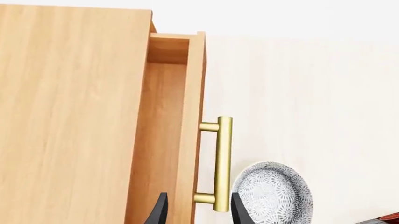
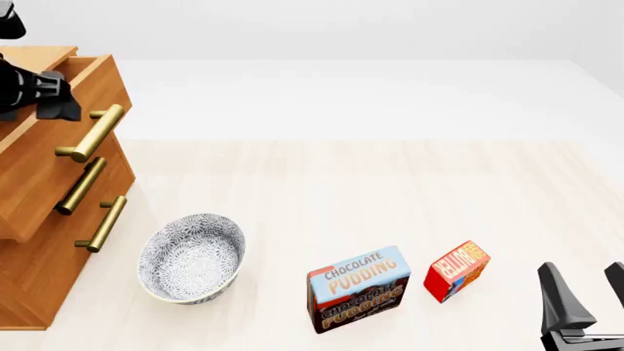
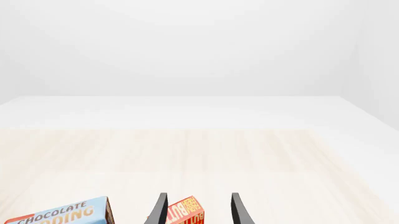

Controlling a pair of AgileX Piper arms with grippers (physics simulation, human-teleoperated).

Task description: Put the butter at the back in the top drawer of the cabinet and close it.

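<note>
The butter (image 2: 457, 271) stands on the table (image 2: 390, 183) just right of the pudding box (image 2: 358, 289), its long axis running near-left to far-right, with the right gripper (image 2: 585, 296) open further right. At far left the cabinet (image 2: 44, 241) has its top drawer (image 1: 163, 140) pulled partly out and showing nothing inside; the left gripper (image 1: 195, 210) is spread around the drawer front and its brass handle (image 1: 221, 163), and the patterned bowl (image 2: 192, 257) sits empty.
</note>
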